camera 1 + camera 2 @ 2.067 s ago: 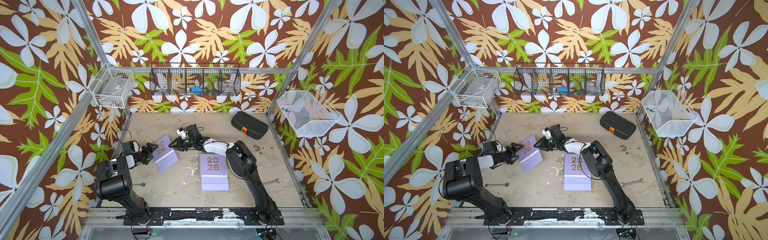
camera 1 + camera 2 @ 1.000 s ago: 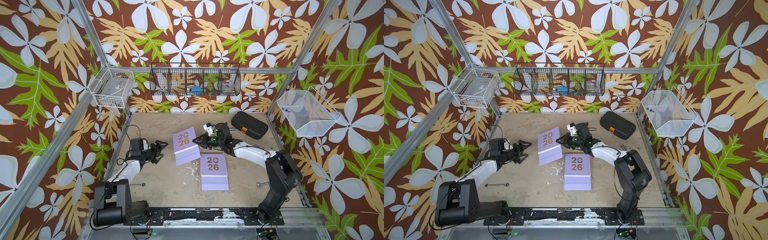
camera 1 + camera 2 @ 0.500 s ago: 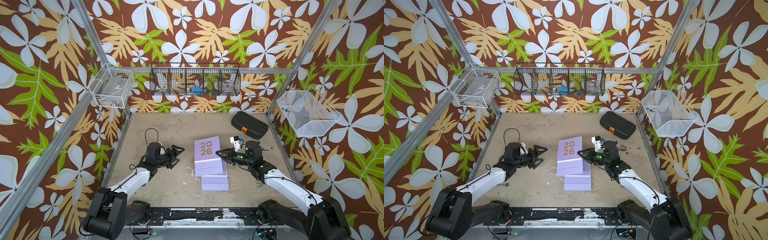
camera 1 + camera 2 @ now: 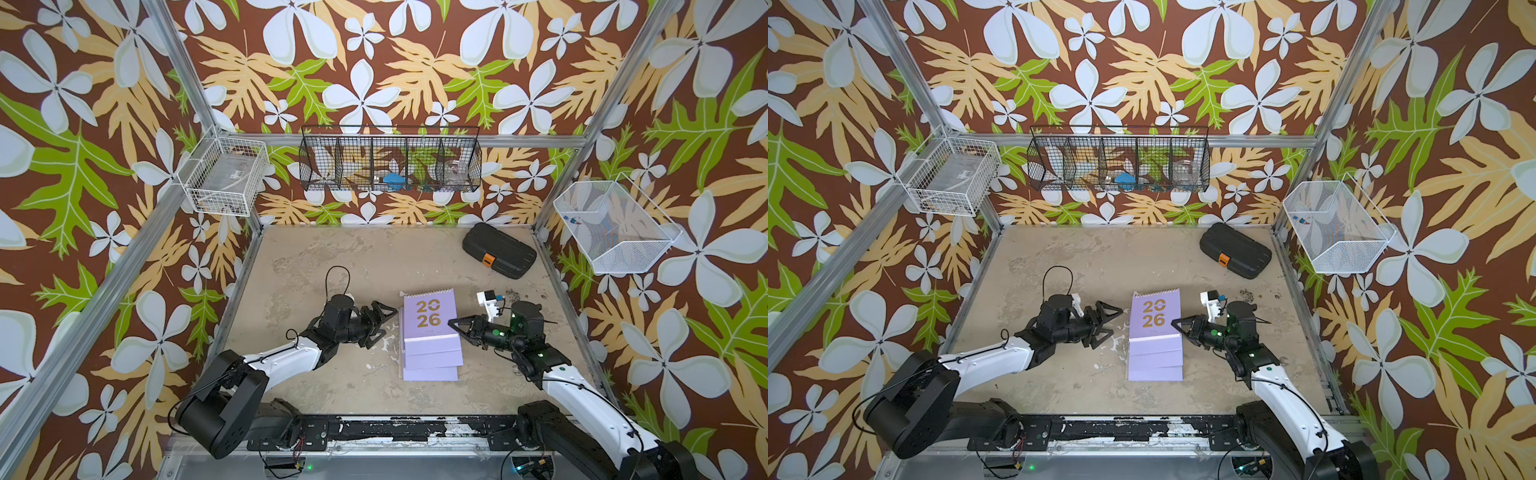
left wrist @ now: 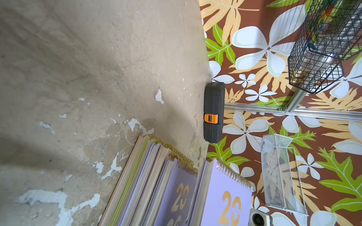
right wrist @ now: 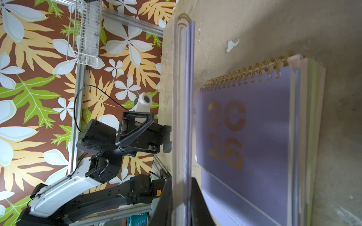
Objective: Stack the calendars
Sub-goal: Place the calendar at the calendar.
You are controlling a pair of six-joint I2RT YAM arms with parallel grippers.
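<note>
Item one, tabletop [image 4: 332,257]: worn bare surface, carrying everything below. Item two, stack of calendars [image 4: 432,368]: mid-tabletop toward the near side, lilac cover uppermost, pink and green edges showing beneath it in the right wrist view; long axis near to far, spirals at the far end. Item three, lilac calendar [image 4: 430,318]: the one in hand, cover up, over the stack's far half and overhanging its far edge, long axis matching the stack's (whether its near end touches the pile cannot be told). Item four, black case [image 4: 498,249]: far right corner, well apart, no part of the job. Item five, left pincer [image 4: 388,322]: jaws spread wide, empty, just beside the stack's left edge. Item six, right pincer [image 4: 453,322]: clamped on the lilac calendar's right edge, the calendar lying to its left. Judgement: the right arm owns the move; the calendar wants drawing back toward the robot until spiral sits over spiral, then lowering and release.
</note>
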